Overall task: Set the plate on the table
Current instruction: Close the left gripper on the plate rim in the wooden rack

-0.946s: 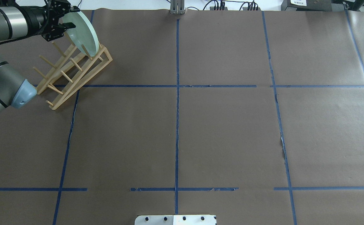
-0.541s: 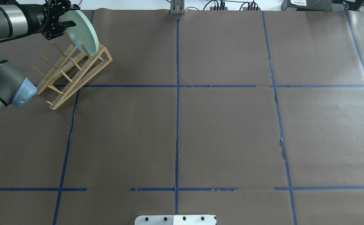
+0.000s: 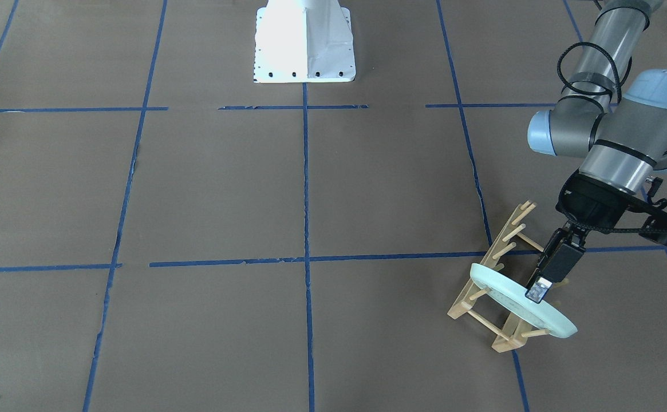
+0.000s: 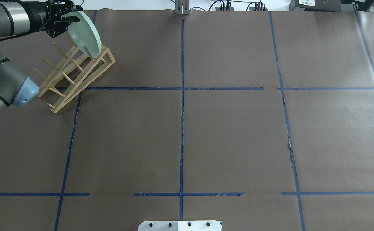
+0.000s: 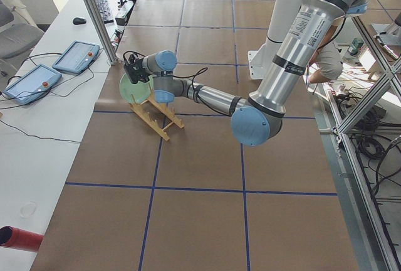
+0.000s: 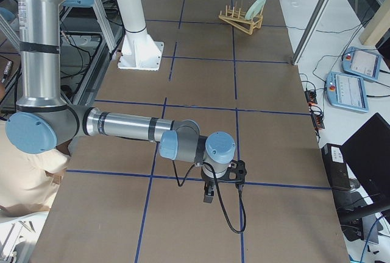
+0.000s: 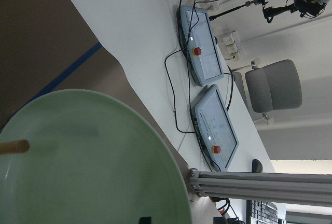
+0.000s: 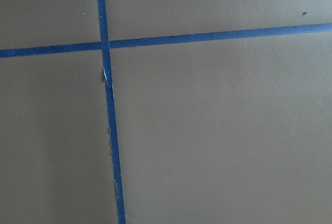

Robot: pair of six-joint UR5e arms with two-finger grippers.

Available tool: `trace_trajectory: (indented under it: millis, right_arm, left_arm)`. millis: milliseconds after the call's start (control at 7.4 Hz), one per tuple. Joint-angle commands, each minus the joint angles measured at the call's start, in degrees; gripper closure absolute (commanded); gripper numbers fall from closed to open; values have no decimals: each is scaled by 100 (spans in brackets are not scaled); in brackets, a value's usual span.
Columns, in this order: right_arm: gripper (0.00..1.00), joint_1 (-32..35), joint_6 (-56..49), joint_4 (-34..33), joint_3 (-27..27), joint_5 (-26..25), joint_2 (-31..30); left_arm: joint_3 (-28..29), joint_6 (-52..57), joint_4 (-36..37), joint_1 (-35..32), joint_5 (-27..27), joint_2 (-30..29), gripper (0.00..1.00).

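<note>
The pale mint-green plate stands on edge in the far end of a wooden peg rack, at the table's far left. In the front-facing view the plate leans in the rack. My left gripper is at the plate's upper rim, open, with a finger on each side of it; one fingertip lies over the plate's face. The left wrist view is filled at its lower left by the plate. My right gripper hangs low over the table; I cannot tell if it is open.
The white robot base stands at the table's near middle edge. Beyond the plate, off the table's far edge, a white bench holds two teach pendants and cables. Blue tape lines cross the paper under the right wrist.
My left gripper has closed a little at the plate's upper rim. The plate and rack have not moved.
</note>
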Motion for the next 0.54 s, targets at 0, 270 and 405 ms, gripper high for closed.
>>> trace_trajectory:
  millis: [0,270,405]
  right_arm:
    - [0,0,0,0,0,0,0]
    - [0,0,0,0,0,0,0]
    - [0,0,0,0,0,0,0]
  left_arm:
    - [5,-10,7,-1,8,-12,77]
    - [-29,7,7,-105,-1,-65,100]
    - [-134,16,16,-263,-71,-100,100]
